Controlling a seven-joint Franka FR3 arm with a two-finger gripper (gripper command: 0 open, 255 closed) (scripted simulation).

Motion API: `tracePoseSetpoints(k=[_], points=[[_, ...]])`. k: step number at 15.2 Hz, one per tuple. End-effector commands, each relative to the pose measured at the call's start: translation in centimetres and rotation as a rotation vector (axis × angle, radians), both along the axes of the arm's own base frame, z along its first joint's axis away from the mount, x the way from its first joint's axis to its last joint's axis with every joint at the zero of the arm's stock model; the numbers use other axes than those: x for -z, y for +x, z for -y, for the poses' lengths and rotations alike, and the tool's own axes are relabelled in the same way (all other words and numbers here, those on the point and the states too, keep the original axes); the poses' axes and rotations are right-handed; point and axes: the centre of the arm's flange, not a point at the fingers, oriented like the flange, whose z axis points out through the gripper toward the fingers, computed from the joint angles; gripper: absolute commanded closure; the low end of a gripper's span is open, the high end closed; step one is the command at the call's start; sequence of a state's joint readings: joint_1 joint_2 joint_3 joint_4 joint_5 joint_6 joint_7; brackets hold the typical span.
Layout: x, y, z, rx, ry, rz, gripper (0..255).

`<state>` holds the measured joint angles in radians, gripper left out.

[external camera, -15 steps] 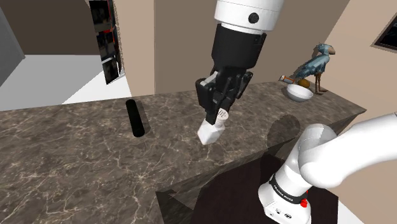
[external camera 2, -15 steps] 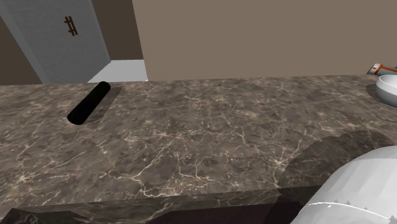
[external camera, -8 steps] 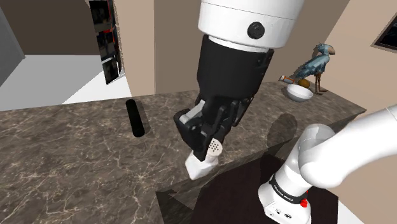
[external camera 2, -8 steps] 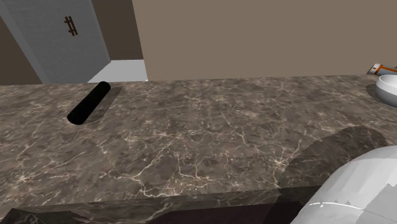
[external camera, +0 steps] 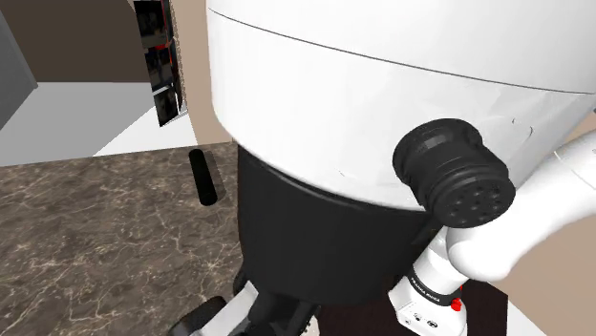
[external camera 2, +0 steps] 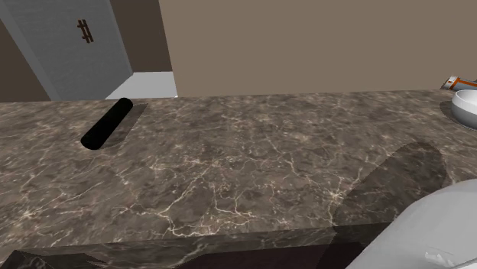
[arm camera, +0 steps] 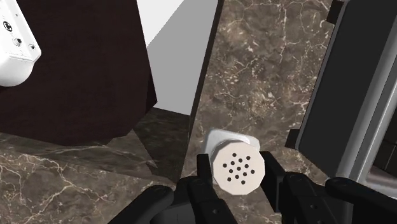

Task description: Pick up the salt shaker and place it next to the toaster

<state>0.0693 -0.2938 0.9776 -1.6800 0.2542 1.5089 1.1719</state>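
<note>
Shoulder view: at the left, a brown marbled counter carries a black cylinder lying on its side. Just right of it the arm looms close to the camera, a white shell above a black wrist section. A dark round joint cap sits further right, and the arm's white base with a red button is at the lower right.

In the second exterior view the cylinder lies toward the counter's left, before a grey door. The marbled top runs across to a white bowl at the right edge. A white curve of the arm shows in the lower right corner.

In the wrist view come the dark brown stand, a wedge of white floor, then the counter. The gripper clasps the white salt shaker between its two black fingers. The shaker's perforated cap faces the camera, with the counter's edge close behind. Past it stands a grey-framed dark panel; what appliance it belongs to I cannot tell.
</note>
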Motion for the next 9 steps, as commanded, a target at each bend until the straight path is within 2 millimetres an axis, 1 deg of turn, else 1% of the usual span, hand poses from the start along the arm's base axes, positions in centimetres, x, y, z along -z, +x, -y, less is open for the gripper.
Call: tracePoseSetpoints(k=[1, 9], points=[[-0.1, -1.1, -2.4, 0.002, 0.004, -0.001, 255], [-0.1, -5.8, -11.9, 0.002, 0.004, -0.001, 255]])
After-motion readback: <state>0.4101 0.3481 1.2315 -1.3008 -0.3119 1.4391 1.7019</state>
